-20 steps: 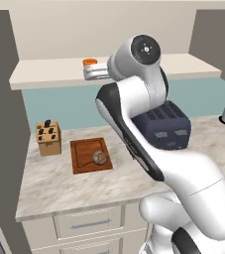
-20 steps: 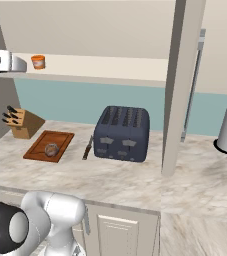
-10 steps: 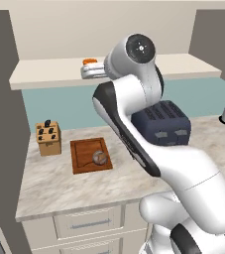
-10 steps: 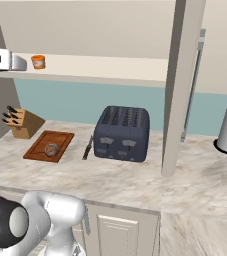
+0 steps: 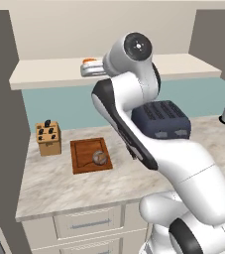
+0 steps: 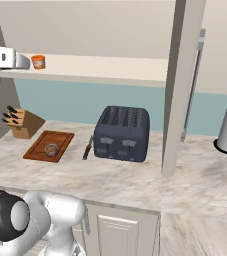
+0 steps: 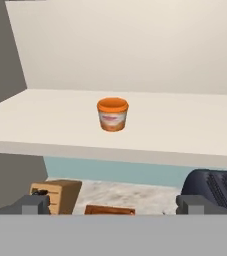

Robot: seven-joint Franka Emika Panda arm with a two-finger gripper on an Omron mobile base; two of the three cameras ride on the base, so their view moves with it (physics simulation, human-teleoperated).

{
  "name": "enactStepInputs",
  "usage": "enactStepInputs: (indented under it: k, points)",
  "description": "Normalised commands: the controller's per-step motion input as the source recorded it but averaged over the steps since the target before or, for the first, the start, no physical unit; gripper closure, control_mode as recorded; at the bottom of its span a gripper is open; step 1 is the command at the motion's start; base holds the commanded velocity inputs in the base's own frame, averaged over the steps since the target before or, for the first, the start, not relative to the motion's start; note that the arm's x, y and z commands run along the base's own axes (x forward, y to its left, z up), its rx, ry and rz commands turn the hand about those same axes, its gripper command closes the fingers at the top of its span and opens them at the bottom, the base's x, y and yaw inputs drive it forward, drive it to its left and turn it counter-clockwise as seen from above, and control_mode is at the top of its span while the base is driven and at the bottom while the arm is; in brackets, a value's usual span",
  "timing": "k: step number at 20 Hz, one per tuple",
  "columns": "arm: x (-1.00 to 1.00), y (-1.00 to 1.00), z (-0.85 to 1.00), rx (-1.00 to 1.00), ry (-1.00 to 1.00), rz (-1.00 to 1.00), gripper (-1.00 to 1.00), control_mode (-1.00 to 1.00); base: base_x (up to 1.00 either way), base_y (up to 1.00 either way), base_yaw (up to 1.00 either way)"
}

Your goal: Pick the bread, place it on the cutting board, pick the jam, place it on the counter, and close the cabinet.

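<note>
Hand view first: my pincer stands wide apart, its two dark fingertips low at either side, gripping nothing. Straight ahead of it and a little above, the jam sits upright on the cabinet shelf, apart from my fingertips, with bare shelf all round it.

Below my pincer and to its left, under the shelf's front edge, I see the knife block; just right of that, directly beneath my pincer, a sliver of the cutting board; and off to the lower right, the dark toaster.

From the left base view, my pincer reaches level with the shelf, the jam just past it. Far beneath, on the table, the knife block stands left, then the cutting board with the bread resting on its right part, then the toaster.

From the right base view, the jam stands just right of my wrist, and the cabinet door hangs open, edge-on, well to the right.
</note>
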Motion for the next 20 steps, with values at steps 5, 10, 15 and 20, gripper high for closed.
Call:
enactStepInputs:
  k: [5, 10, 15, 20]
  points:
    - [0.24, 0.02, 0.00, 0.00, 0.00, 0.00, -1.00, -1.00, 0.00, 0.00, 0.00]
    - [0.20, 0.03, 0.00, 0.00, 0.00, 0.00, -1.00, -1.00, 0.00, 0.00, 0.00]
    - [0.22, 0.04, 0.00, 0.00, 0.00, 0.00, -1.00, -1.00, 0.00, 0.00, 0.00]
    - [0.19, 0.04, 0.00, 0.00, 0.00, 0.00, -1.00, -1.00, 0.00, 0.00, 0.00]
